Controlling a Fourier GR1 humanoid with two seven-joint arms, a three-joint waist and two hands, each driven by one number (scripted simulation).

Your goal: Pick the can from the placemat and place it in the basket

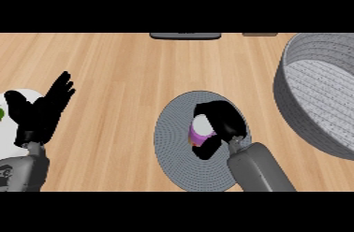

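Nearest the lower edge, two grey forearms come up onto the wooden counter (124, 86); the right forearm (259, 168) rises from the bottom right of centre, the left forearm (24, 170) from the bottom left corner.

The right hand (223, 126) sits over the round grey placemat (176, 151); its black fingers and thumb are curled round the can (202, 130), which is about upright; a white end and a purple band show between the fingers, with a bit of orange lower down; most of the can is hidden by the hand; can is over the middle of the placemat, whether it touches the mat or is lifted clear can't be told from this view.

The left hand (43, 112) shows at the left edge, fingers straight and spread, pointing up and away, holding nothing; resting; it partly overlaps a white round object (24, 97) at the left edge with a speck of green on it; can't tell what that is.

Further right, the grey basket (297, 109) stands at the right edge, cut off by the frame; tall ribbed wall, textured floor inside; it lies near the placemat but apart from it, bare wood between.

Farthest, at the counter's back edge, a dark flat object (185, 35) near centre; a small brown one (260, 34) just to its right; both cut off, unclear.
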